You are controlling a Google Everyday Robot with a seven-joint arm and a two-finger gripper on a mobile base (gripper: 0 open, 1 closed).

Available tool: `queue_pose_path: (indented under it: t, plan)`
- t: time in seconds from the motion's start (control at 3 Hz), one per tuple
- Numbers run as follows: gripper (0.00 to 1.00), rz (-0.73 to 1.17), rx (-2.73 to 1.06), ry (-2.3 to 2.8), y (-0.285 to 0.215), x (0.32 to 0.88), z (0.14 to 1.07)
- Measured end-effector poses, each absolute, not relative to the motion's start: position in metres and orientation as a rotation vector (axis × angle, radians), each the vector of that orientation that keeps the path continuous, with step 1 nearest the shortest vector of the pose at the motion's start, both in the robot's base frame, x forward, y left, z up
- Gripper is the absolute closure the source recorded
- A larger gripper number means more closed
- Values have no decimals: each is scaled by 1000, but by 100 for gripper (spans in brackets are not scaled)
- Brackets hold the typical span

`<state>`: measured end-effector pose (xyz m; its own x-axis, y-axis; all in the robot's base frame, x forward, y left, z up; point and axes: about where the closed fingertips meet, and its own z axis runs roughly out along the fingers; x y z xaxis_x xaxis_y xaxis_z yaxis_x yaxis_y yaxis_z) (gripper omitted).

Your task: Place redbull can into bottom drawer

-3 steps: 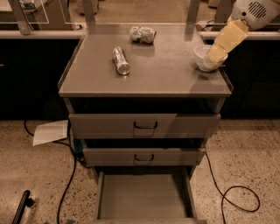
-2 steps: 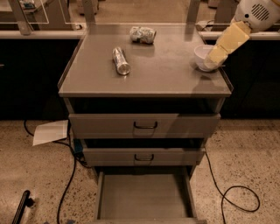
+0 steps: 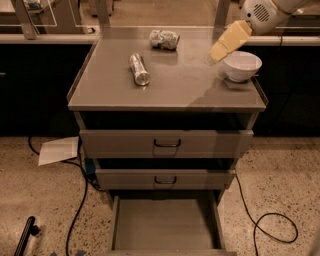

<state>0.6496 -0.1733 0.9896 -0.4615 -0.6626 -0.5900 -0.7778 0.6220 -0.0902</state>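
Camera view looks down on a grey metal cabinet [image 3: 190,92] with three drawers in its front. The can [image 3: 139,69] lies on its side on the cabinet's top, left of the middle, with one shiny round end turned toward the cabinet's front edge; nothing touches it. A crumpled foil packet [image 3: 164,39] sits near the cabinet's back edge, apart from the can. A white bowl [image 3: 242,65] stands upright at the cabinet's right side. The gripper [image 3: 218,52], tan in colour on a white arm [image 3: 262,15], hangs over the cabinet's back right part, angled down and to the left, its tip just beside the bowl's rim and well apart from the can. It has hold of nothing; how far it is open I cannot tell from this angle. The top drawer [image 3: 120,144] and middle drawer [image 3: 125,178] sit slightly out from the cabinet's front, each with a black handle. The bottom drawer [image 3: 165,225] is pulled well out at the cabinet's foot, its flat grey floor showing and bare. A sheet of paper [image 3: 59,150] lies on the floor left of the cabinet, and a black cable [image 3: 272,227] loops on the floor to the cabinet's right.
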Motion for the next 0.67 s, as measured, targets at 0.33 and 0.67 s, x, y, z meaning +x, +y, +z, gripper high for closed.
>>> queue_pose_path:
  t: [0.33,0.67]
  plan:
    - [0,304,-1147,2269,-135,684,982]
    - [0,328,-1166,2311,-71,734,961]
